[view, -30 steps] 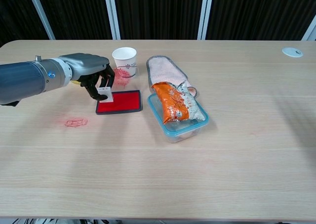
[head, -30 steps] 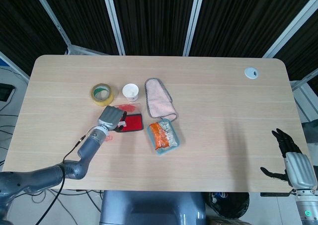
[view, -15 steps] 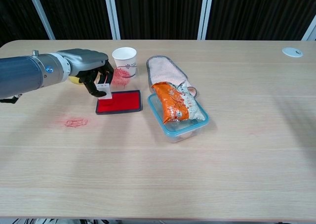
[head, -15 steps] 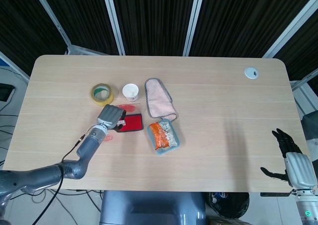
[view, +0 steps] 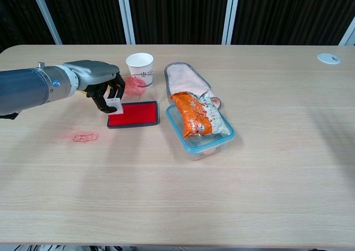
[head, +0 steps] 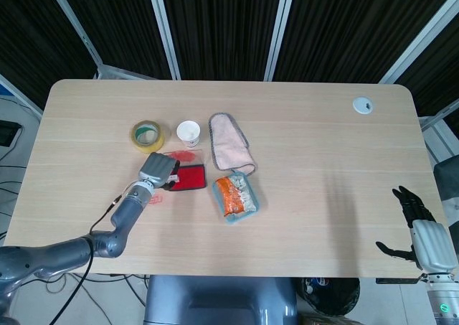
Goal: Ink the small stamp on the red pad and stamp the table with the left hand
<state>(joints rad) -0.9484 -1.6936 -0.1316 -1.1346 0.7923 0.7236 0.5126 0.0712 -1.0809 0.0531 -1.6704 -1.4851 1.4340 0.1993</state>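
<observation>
Now left hand (view: 105,90) grips small stamp (view: 115,106), dropped back from its lift onto red pad's (view: 135,114) left edge, frame centre-left: inking again, likely. Right hand (head: 418,228), lower right above the bench (view: 222,195), fingers spread, empty.

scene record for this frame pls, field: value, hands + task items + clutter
left hand: holds the small white stamp at the left end of the red ink pad; contact unclear
right hand: above the table's near right corner, fingers spread, holding nothing
table marks: red stamp print left of the pad; red smear by the cup
clutter: white paper cup, yellow tape roll, pink cloth, clear blue-rimmed container holding an orange snack packet
</observation>
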